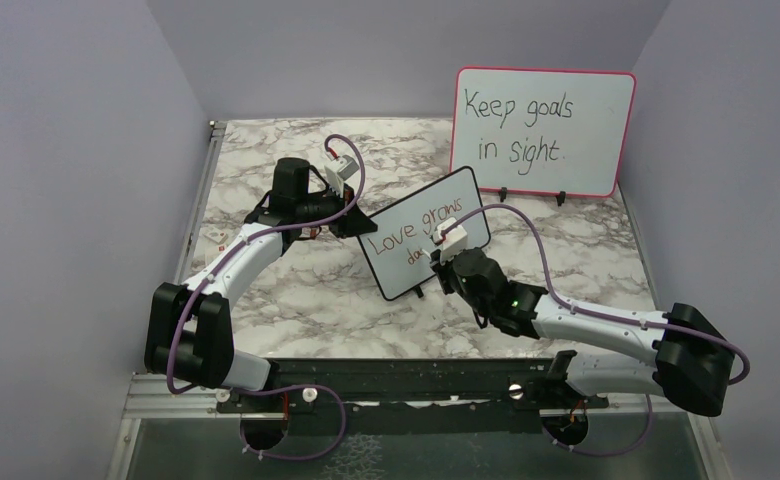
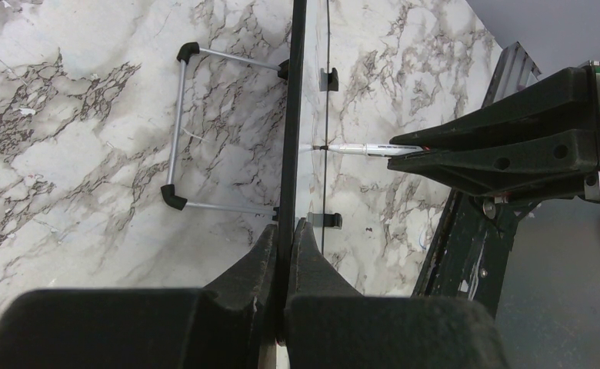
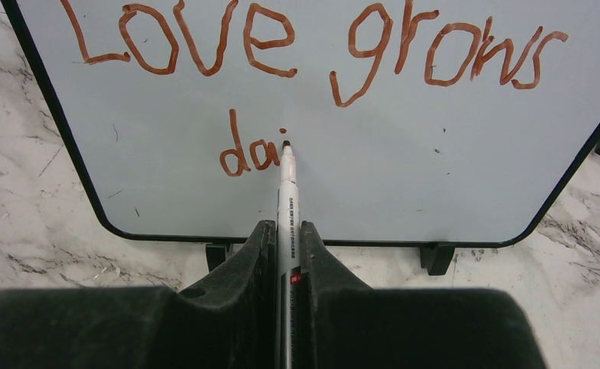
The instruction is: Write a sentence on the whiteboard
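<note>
At the near edge a black rail carries both arm bases. Beyond it the grey-veined marble table runs back between lavender walls that stand close along its left, right and far sides, with a metal strip edging it on the left. A band of marble lies between the rail and the whiteboard, which stands mid-table, turned at an angle, on two small black feet. A wire stand rests on the marble behind it. The left gripper is pressed together on the board's thin black frame at its left edge. The right gripper pinches a white marker, whose tip is at the board face. The sentence reads "Love grows" on top and "dai" below — the tip sits just under the dot of the "i". Farther back, near the whiteboard's upper corner, a pink-framed board leans by the far wall; marble spreads to its left.
</note>
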`<state>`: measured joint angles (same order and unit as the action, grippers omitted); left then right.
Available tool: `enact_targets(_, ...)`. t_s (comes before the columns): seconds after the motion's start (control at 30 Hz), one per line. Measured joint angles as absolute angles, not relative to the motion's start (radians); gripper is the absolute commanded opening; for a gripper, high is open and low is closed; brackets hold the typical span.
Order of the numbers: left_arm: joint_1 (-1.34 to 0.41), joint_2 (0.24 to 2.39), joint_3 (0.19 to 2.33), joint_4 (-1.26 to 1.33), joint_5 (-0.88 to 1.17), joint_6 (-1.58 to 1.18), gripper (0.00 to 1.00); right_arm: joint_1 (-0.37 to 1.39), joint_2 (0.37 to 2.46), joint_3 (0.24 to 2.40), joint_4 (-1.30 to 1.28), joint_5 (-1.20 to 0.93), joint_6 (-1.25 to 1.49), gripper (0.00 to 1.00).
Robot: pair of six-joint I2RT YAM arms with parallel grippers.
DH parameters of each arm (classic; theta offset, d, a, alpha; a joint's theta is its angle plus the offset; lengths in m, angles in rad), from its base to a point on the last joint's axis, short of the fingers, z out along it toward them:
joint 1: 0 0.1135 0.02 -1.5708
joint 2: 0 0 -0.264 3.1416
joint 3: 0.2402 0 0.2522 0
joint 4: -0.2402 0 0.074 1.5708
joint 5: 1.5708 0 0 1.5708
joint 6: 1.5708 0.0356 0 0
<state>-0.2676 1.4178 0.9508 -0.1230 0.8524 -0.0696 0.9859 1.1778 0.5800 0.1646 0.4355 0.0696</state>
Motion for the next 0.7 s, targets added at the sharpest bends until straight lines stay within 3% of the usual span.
enact_targets(0.7, -0.268, 1.418, 0.952, -0.125, 0.852, -0.069, 0.0, 0.981, 1.178, 0.58, 0.114, 0.435, 0.087, 0.0)
